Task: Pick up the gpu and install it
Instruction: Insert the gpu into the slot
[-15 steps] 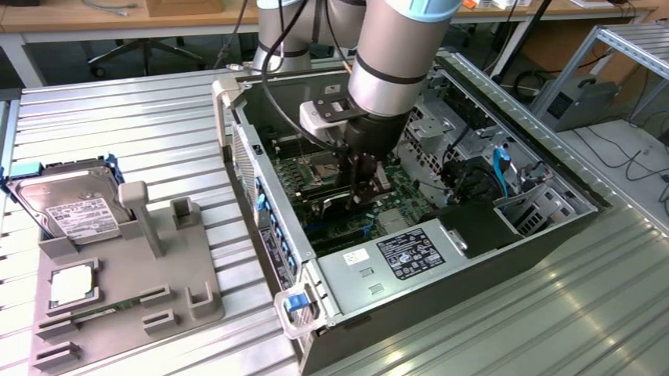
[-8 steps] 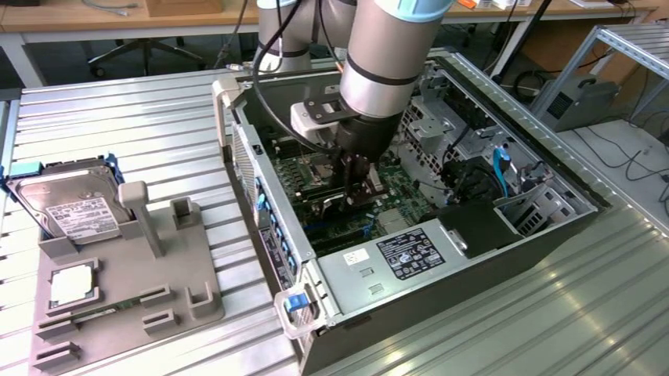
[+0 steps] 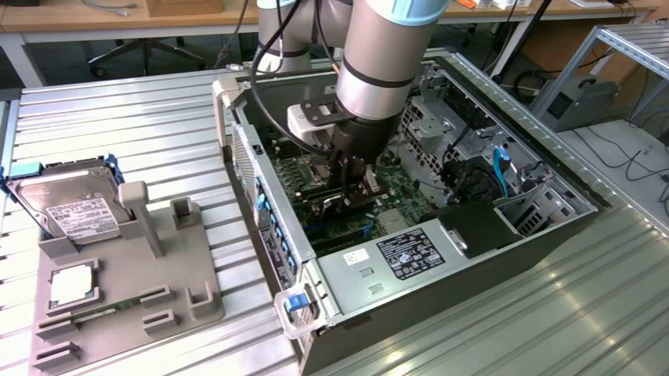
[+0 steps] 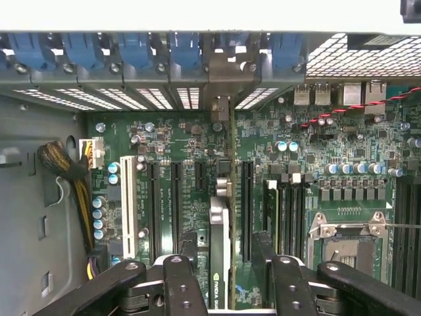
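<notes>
The gpu point(image 4: 220, 263) stands edge-on in a motherboard slot inside the open computer case point(image 3: 345, 274). Its silver bracket point(image 4: 220, 105) reaches up to the rear slot row with the blue clips. My gripper point(image 4: 231, 263) is open and straddles the card, one black finger point(image 4: 181, 276) on each side, with a visible gap between each finger and the card. In the exterior view the gripper point(image 3: 350, 192) is lowered deep into the case over the motherboard, with the card's dark edge point(image 3: 332, 205) just beneath it.
A grey parts tray point(image 3: 193, 274) sits at the exterior view's left, holding a hard drive point(image 3: 74, 211), a processor chip point(image 3: 71, 286) and a green memory stick point(image 3: 99, 313). Beside the gpu are empty slots point(image 4: 174, 204), a CPU socket point(image 4: 345, 237) and a cable bundle point(image 4: 66, 164).
</notes>
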You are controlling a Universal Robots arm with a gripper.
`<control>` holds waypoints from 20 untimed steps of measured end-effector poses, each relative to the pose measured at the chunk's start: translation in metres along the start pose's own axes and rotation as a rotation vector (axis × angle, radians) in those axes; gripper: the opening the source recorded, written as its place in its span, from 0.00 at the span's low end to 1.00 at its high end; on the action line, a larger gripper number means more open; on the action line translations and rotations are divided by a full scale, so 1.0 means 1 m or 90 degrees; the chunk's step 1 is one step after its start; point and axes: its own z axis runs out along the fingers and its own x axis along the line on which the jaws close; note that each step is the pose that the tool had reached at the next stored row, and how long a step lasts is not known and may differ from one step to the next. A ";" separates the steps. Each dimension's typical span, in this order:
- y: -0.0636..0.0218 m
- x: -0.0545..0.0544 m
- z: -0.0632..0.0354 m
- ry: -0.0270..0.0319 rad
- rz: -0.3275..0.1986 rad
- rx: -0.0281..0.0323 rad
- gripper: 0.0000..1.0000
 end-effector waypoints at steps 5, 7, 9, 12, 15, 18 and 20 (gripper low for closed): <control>0.0001 0.000 0.0029 0.0000 0.000 0.0000 0.47; 0.0001 0.000 0.0049 0.0000 0.000 0.0000 0.47; 0.0001 0.000 0.0050 0.0001 0.000 -0.0001 0.47; 0.0001 0.000 0.0050 0.0001 0.000 0.0000 0.47; 0.0000 0.000 0.0050 0.0001 0.000 0.0000 0.47; 0.0001 0.000 0.0051 0.0000 0.000 0.0000 0.47; 0.0001 0.000 0.0050 0.0000 0.000 0.0000 0.47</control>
